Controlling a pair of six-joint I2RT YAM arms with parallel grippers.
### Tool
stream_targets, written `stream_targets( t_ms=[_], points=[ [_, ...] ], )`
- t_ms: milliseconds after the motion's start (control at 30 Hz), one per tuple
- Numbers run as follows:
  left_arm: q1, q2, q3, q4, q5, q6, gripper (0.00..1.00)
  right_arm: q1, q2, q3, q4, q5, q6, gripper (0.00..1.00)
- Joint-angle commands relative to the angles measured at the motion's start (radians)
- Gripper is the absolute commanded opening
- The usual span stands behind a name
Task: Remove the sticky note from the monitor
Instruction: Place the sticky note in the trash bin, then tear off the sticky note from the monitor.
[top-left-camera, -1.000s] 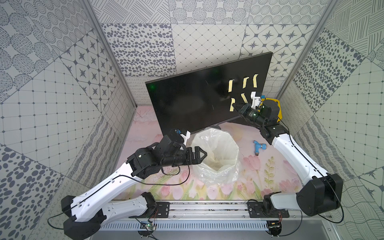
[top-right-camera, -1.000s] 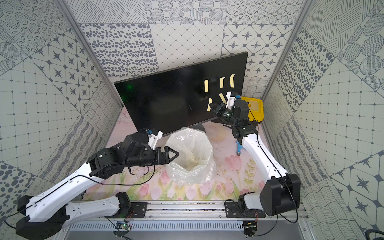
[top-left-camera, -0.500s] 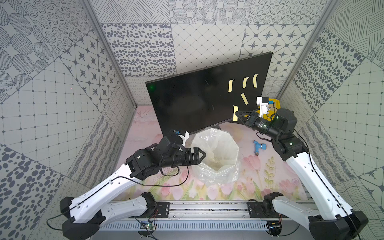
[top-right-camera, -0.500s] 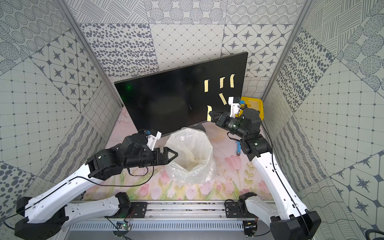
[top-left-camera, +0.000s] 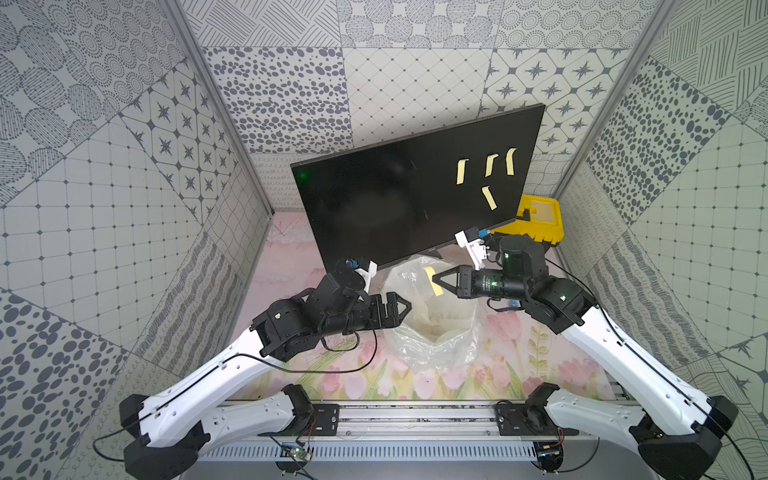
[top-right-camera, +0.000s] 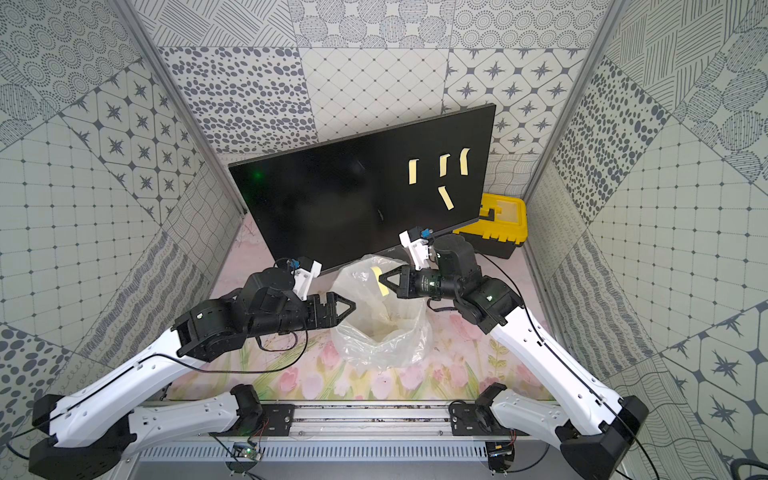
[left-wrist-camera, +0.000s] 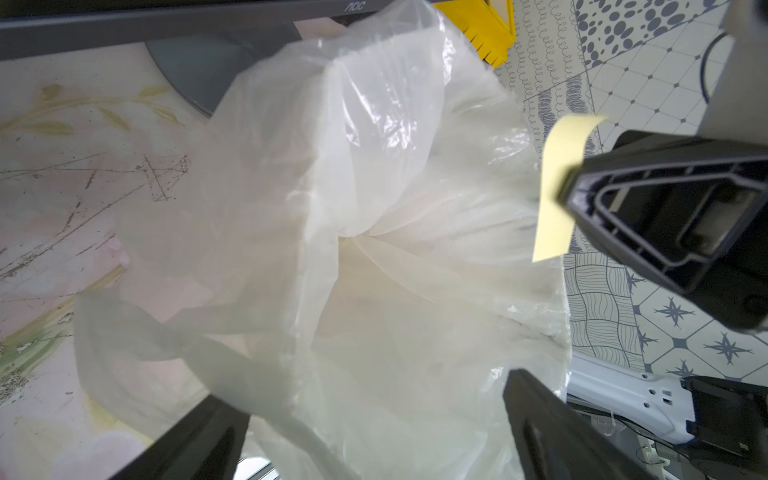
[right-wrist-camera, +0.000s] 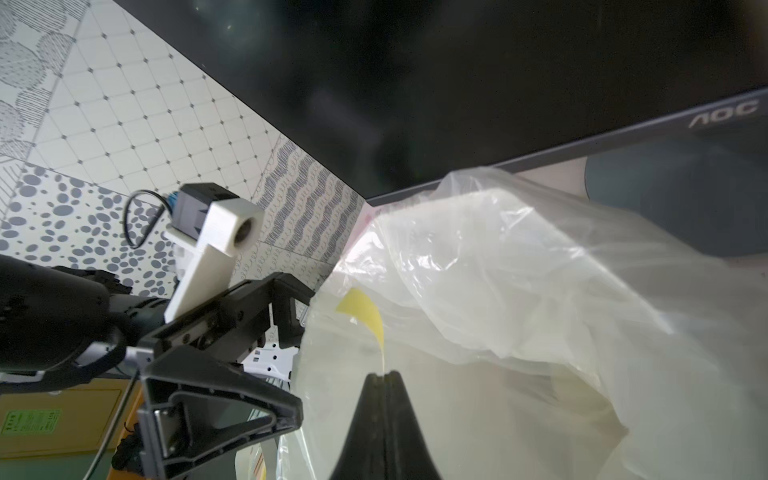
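- Centrally, right pincer (top-left-camera: 434, 281) pinches a yellow sticky note (top-left-camera: 429, 273) above a clear plastic bag (top-left-camera: 432, 332).
- Beside the bag, left pincer (top-left-camera: 409, 308) gapes wide.
- Behind stands the black monitor (top-left-camera: 395, 199), bearing four notes (top-left-camera: 461, 171).

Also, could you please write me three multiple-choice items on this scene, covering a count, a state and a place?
1. Sticky notes stuck on the monitor: A two, B four, C six.
2. The left claw is: A open, B shut and empty, C shut on a note.
3. The held note in the right claw is: A on the monitor, B above the plastic bag, C in the left claw.
Key: B, four yellow strips on the screen; A, its fingers stand wide apart; B, it hangs over the bag's mouth.
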Motion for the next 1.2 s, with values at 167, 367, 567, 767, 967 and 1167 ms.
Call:
stream_targets(
  t_ms=[167, 367, 567, 767, 967, 1167],
  points=[
    [-0.005, 0.008, 0.001, 0.049, -0.012, 0.022, 0.99, 0.063, 0.021, 0.065, -0.089, 0.132, -0.102, 0.58],
    [-0.006, 0.011, 0.002, 0.047, -0.012, 0.023, 0.99, 0.052, -0.014, 0.099, -0.089, 0.238, -0.108, 0.64],
    [-0.005, 0.008, 0.001, 0.041, -0.013, 0.023, 0.99, -0.129, -0.044, 0.136, -0.041, 0.256, -0.063, 0.68],
    [-0.006, 0.015, 0.002, 0.048, -0.005, 0.02, 0.99, -0.42, -0.045, 0.07, 0.176, 0.131, 0.102, 0.67],
    [-0.006, 0.016, 0.005, 0.046, -0.002, 0.022, 0.99, -0.601, -0.006, -0.022, 0.406, 0.026, 0.282, 0.66],
    [-0.006, 0.018, 0.008, 0.045, -0.003, 0.024, 0.99, -0.7, 0.058, -0.121, 0.637, -0.026, 0.446, 0.65]
  ],
)
